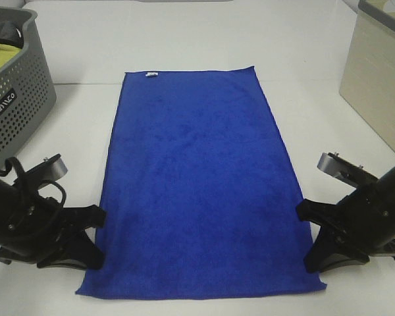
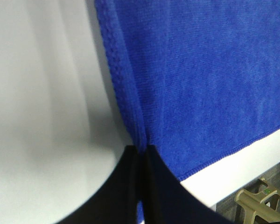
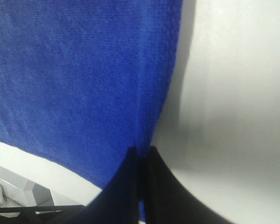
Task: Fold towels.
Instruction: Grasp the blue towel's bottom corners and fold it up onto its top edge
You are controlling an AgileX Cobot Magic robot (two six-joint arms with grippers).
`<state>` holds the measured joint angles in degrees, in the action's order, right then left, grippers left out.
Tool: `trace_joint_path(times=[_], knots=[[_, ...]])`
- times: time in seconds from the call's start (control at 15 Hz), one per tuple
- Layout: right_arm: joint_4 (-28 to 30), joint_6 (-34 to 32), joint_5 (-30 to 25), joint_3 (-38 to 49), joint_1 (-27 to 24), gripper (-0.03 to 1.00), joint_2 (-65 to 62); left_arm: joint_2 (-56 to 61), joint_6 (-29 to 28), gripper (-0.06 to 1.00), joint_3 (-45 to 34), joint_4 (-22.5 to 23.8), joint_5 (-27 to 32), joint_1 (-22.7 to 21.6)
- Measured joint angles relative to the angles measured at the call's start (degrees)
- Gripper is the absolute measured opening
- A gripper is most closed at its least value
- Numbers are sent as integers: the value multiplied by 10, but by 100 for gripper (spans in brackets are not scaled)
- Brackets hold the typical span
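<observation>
Towel: a royal-blue plush towel [image 1: 201,184] lies spread flat, full length, in the middle of the bench, with its long sides running away from the robot.
Towel tag: a small white tag [image 1: 151,74] sits on the far short edge, near the far left corner.
Towel near edge: it lies close to the front of the bench, between the two arms.
Left claw: the left claw [image 2: 141,153] is closed, pinching the towel's left long hem close to the near left corner. In the left wrist view the ribbed hem puckers into the black tips, and a sliver of blue shows between them.
Right claw: the right claw [image 3: 142,154] is closed on the right long hem close to the near right corner, with the cloth drawn in between the tips.
Arms: both are low, one at each side of the towel, roughly level with each other.
Bench: the white bench [image 1: 204,33] is bare around the towel.
Basket: a grey perforated basket [image 1: 20,99] stands at the far left, well apart from the towel, with a yellow-green cloth [image 1: 0,59] inside.
Box: a beige box [image 1: 375,85] stands at the far right edge.
</observation>
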<state>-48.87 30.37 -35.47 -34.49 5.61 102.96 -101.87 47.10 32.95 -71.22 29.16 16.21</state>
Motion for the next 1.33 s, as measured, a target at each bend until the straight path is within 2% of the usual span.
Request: trace_joint_path(times=[0.27, 0.47, 0.8, 1.0, 1.33], knots=[[1, 0, -6, 62, 0, 2, -72, 118, -13, 1, -71, 2, -8, 0], [1, 0, -17, 115, 0, 2, -112, 184, -33, 1, -122, 2, 16, 0], [5, 0, -23, 134, 0, 2, -127, 226, -59, 1, -176, 13, 37, 0], [7, 0, -24, 112, 0, 2, -127, 225, -61, 1, -160, 13, 34, 0], [23, -12, -38, -65, 0, 2, -117, 205, -76, 1, -40, 22, -24, -2]])
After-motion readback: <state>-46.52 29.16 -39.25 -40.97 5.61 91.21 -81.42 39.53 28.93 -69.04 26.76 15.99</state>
